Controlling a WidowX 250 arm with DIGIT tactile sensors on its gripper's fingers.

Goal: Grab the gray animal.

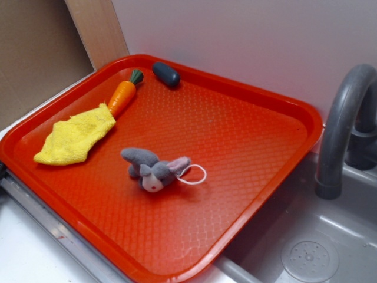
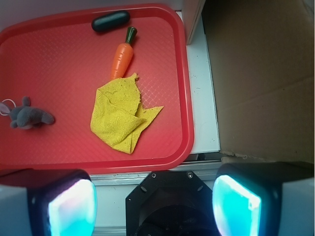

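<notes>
Crosswise on red tray, gray animal, muzzle forward

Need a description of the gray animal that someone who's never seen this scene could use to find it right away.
Start at the red tray beside the sink. Near the tray's middle, apart from everything else, lies the gray animal, a small plush bunny on its side. Unlike the smooth dark oval at the far rim, it is fuzzy, with a pink inner ear, a white muzzle and a thin white string loop.
</notes>
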